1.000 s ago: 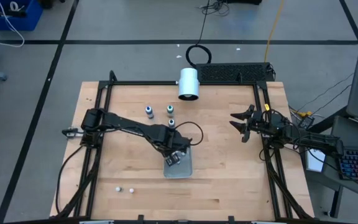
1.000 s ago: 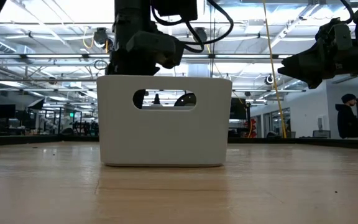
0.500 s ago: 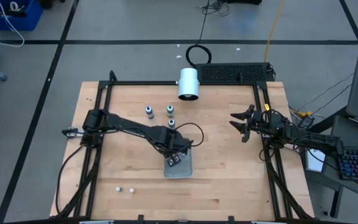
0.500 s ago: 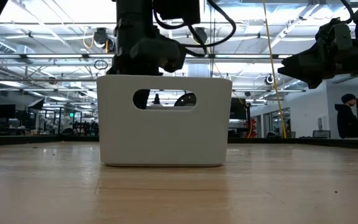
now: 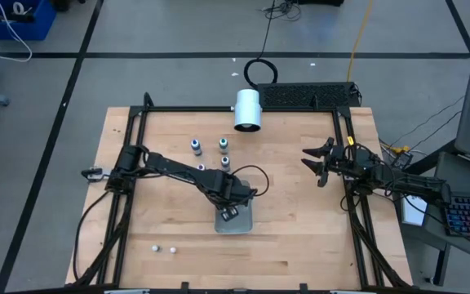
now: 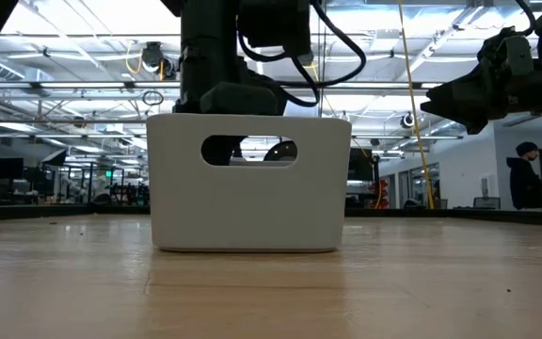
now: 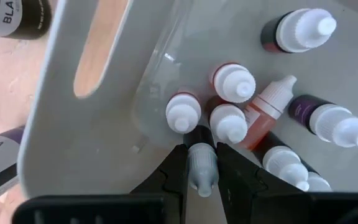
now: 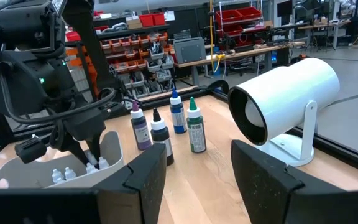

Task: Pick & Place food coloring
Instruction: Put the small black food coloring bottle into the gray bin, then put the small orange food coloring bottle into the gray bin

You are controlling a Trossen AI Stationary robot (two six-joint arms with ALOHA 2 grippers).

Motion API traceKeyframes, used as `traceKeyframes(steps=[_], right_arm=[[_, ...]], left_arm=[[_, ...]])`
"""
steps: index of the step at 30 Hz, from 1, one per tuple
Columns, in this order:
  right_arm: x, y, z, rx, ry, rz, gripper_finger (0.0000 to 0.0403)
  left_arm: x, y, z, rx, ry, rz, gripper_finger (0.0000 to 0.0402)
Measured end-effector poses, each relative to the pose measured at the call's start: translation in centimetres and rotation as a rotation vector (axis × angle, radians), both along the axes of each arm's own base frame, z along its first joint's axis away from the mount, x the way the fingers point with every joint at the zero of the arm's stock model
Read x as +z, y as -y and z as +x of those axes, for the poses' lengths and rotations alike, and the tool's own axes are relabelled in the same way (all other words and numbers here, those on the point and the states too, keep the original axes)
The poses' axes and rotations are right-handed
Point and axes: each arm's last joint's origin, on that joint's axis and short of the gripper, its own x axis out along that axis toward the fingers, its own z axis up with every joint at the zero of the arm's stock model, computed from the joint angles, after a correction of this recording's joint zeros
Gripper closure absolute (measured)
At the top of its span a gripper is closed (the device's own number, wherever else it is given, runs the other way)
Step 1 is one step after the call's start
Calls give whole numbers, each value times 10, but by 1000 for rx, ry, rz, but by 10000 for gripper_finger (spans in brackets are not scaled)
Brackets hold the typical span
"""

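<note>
The left gripper (image 7: pixel 202 177) is inside the white bin (image 5: pixel 235 219), clamped on one food coloring bottle (image 7: pixel 202 167). In the left wrist view the bottle sits between the two fingers (image 7: pixel 174 173) with its long axis along them, pale cap pointing back toward the wrist.

Several bottles already lie or stand in the bin just beyond the held bottle, including a red-bodied bottle (image 7: pixel 267 111) lying tilted. The held bottle is close above the nearest caps; contact cannot be confirmed.

Four bottles remain upright on the table (image 5: pixel 300 245) beyond the bin, near the white cylinder (image 5: pixel 247 109): all four show in the high view (image 5: pixel 196 146), one partly hidden by the left arm, and the right wrist view shows all four in a cluster (image 8: pixel 196 127).

The right gripper (image 5: pixel 317 162) waits near the table's right edge, fingers apart and holding nothing.

Judgement: the held bottle is at the release point. The next move turns on opening the fingers, then lifting straight up. The left arm is nearer the remaining bottles.
</note>
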Motion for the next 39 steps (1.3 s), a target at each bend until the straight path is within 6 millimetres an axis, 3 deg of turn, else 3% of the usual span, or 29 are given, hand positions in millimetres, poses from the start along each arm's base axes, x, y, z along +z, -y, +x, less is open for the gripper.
traceKeyframes(steps=[15, 24, 39], right_arm=[[0, 0, 0, 0, 0, 0, 234], [0, 0, 0, 0, 0, 0, 234], [0, 0, 0, 0, -1, 0, 234]], left_arm=[[-12, -3, -6, 25, -13, 3, 339], [-17, -3, -7, 27, -35, -14, 260], [-15, -2, -6, 27, -29, -22, 250]])
